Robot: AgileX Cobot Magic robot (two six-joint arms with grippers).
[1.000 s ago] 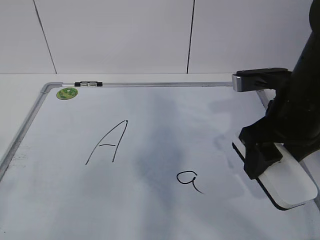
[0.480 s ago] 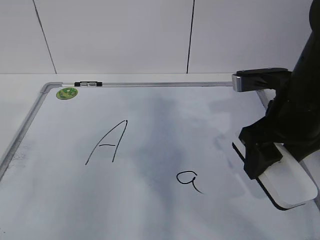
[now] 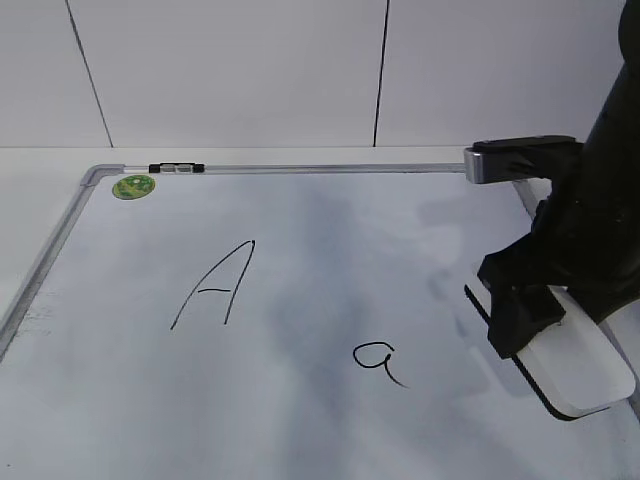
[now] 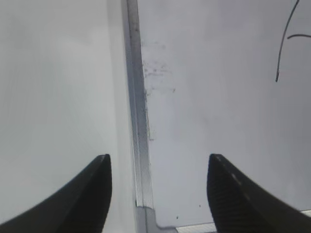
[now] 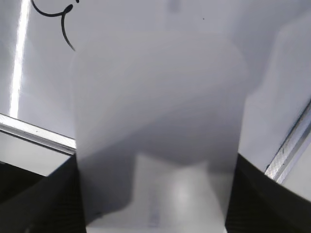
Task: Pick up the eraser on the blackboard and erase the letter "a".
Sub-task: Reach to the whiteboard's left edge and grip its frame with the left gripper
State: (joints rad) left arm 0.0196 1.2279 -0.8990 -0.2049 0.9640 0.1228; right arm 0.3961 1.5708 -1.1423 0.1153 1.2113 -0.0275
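The white eraser point(image 3: 588, 368) lies at the right edge of the blackboard point(image 3: 120, 400), black felt side down. My right gripper point(image 3: 522, 322) is shut on it. In the right wrist view the eraser point(image 5: 160, 111) fills the middle, with a black finger tight against each side, at the gripper point(image 5: 155, 206). The small letter "a" point(image 3: 378, 360) is left of the eraser, a short gap away. It also shows at the top left of the right wrist view point(image 5: 53, 12). My left gripper point(image 4: 158, 194) is open and empty over the board's left frame point(image 4: 136, 121).
A large capital "A" point(image 3: 215, 285) is drawn left of centre; part of it shows in the left wrist view point(image 4: 289, 39). A green round sticker point(image 3: 134, 186) and a black clip point(image 3: 176, 168) sit at the board's far left corner. The board's right frame point(image 5: 291, 145) runs close beside the eraser.
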